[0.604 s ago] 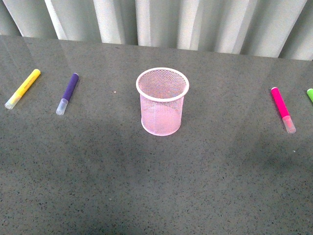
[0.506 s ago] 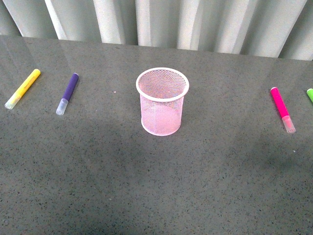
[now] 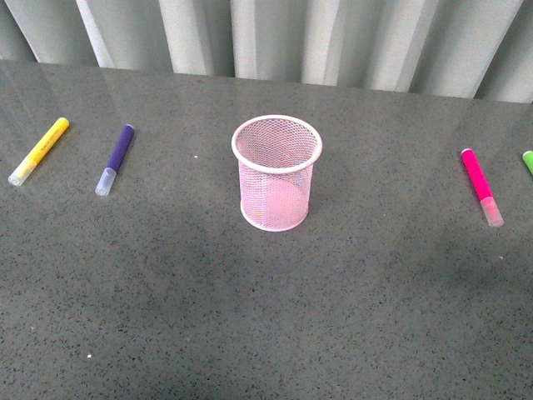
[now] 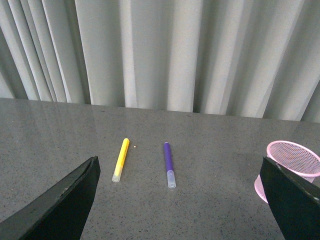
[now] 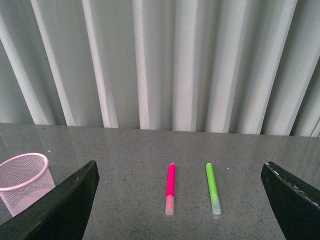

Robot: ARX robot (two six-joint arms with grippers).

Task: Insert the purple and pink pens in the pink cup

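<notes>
From the front, the pink cup (image 3: 276, 200) stands upright in the middle of the surface (image 3: 250, 325) with no pen in it. The purple pen (image 3: 115, 158) lies well to its left beside a yellow pen (image 3: 38, 151), and the pink pen (image 3: 481, 185) lies well to its right beside a green pen (image 3: 528, 161). Neither arm shows. In the left wrist view the left fingers (image 4: 67, 200) are spread wide and hold nothing, with the purple pen ahead between them. The best move is probably to lower onto its coloured barrel and close across it, clear of the yellow pen. In the right wrist view the right fingers (image 5: 65, 205) are just as wide and hold nothing. The pink pen lies ahead of them and calls for the same grip, kept off the green pen.
</notes>
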